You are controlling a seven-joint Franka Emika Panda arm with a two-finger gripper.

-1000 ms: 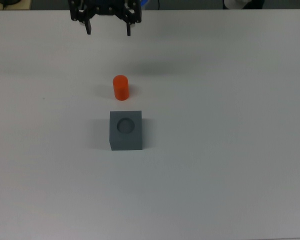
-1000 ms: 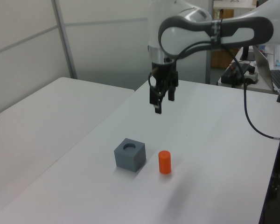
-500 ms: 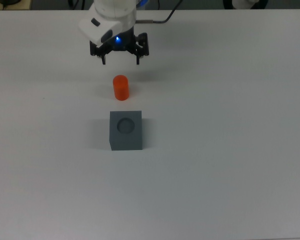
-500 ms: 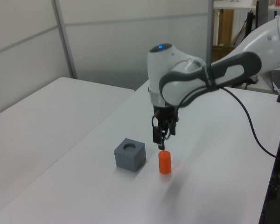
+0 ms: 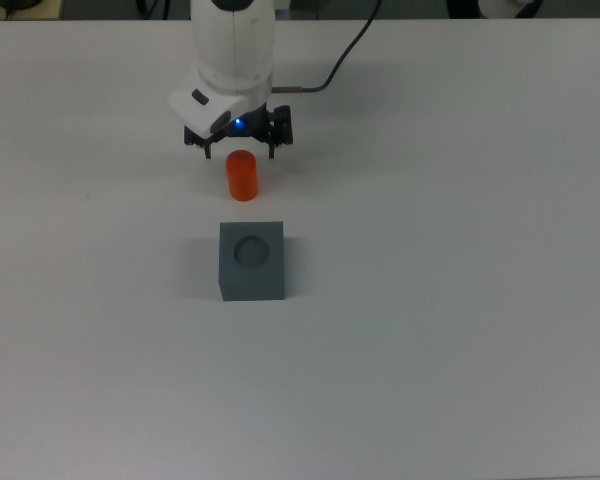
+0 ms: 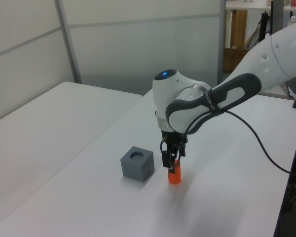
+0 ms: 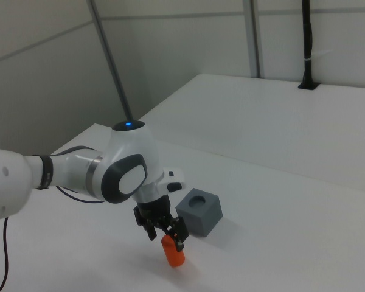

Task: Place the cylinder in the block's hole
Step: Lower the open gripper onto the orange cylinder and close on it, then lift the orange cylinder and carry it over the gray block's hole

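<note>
Cylinder (image 5: 242, 176) upright — open gripper (image 5: 239, 150) astride, block (image 5: 251, 261) apart.

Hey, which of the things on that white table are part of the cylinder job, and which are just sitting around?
Part of the job:
- orange cylinder, standing upright on the table
- grey block with the empty round hole in its top
- gripper, open, fingers either side of the cylinder's top

Just there:
- white table
- black cable trailing from the arm
</note>
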